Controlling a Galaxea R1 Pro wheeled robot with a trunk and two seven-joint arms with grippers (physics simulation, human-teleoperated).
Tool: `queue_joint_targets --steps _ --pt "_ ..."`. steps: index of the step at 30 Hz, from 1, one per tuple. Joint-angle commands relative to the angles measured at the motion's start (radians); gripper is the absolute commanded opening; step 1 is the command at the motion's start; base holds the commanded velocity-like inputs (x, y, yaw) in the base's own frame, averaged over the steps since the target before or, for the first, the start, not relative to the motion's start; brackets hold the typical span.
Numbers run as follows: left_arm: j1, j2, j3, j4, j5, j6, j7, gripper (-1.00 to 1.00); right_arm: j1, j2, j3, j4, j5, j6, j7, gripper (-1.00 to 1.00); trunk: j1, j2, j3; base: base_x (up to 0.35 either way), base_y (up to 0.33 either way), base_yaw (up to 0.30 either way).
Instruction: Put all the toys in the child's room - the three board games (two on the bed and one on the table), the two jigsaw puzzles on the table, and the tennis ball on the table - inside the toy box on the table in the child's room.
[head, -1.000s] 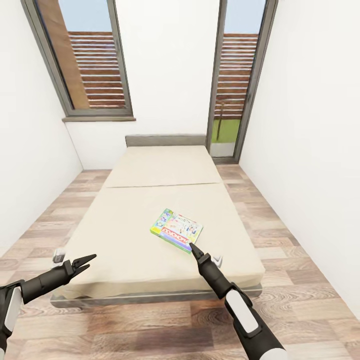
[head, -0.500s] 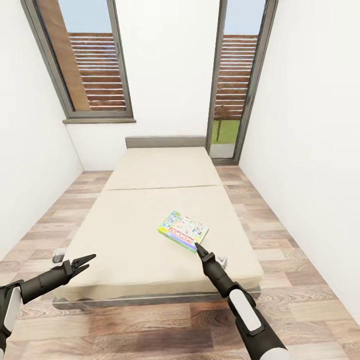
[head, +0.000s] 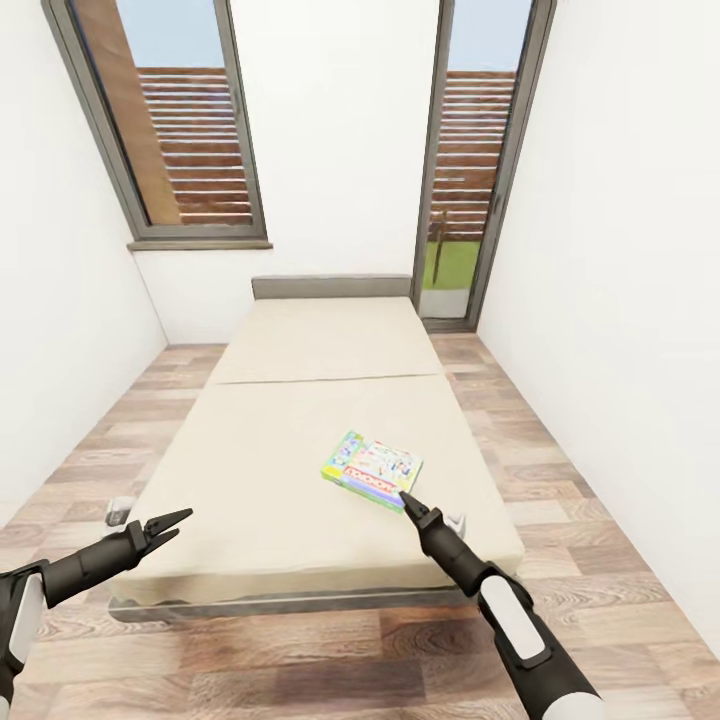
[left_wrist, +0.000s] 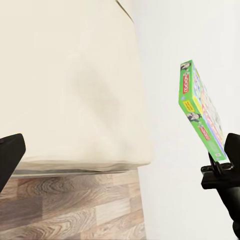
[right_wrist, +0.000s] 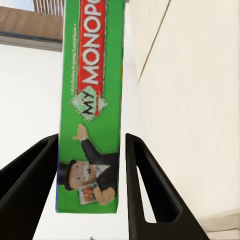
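Observation:
A green Monopoly board game (head: 372, 469) hangs just above the beige bed (head: 280, 450) near its front right corner, tilted up on edge. My right gripper (head: 405, 497) is shut on the box's near end. In the right wrist view the box (right_wrist: 92, 100) stands between the two black fingers (right_wrist: 145, 180), which press on both of its faces. The left wrist view catches the same box (left_wrist: 200, 112) from the side, held from below by the right gripper. My left gripper (head: 172, 524) is open and holds nothing, hovering over the bed's front left corner.
The bed runs away from me to a grey headboard (head: 330, 287). Strips of wooden floor (head: 560, 500) lie along both sides, hemmed in by white walls. A window (head: 165, 120) and a glass door (head: 470, 160) are at the far end.
My right gripper has drawn the board game to the right and slightly toward me across the bed. The left arm has held still. The view has shifted slightly.

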Motion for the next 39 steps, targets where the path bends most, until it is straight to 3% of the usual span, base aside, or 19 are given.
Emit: queue_joint_targets --steps 1,12,39 --pt "-0.001 0.0 0.001 0.0 0.002 0.007 -0.002 1.0 0.001 -0.006 -0.002 -0.007 -0.009 0.017 -0.001 -1.0 -0.004 0.007 0.002 0.0 0.0 0.0" --pt "-0.001 0.002 0.002 0.0 0.004 0.01 -0.005 1.0 0.002 -0.044 0.003 -0.029 -0.008 0.043 -0.002 -1.0 -0.046 0.084 0.037 0.0 0.0 0.0" --pt "-0.001 0.005 0.0 0.0 -0.003 0.017 -0.003 1.0 0.006 -0.043 0.003 -0.03 -0.008 0.028 0.009 -1.0 -0.15 0.273 0.121 0.0 0.0 0.0"
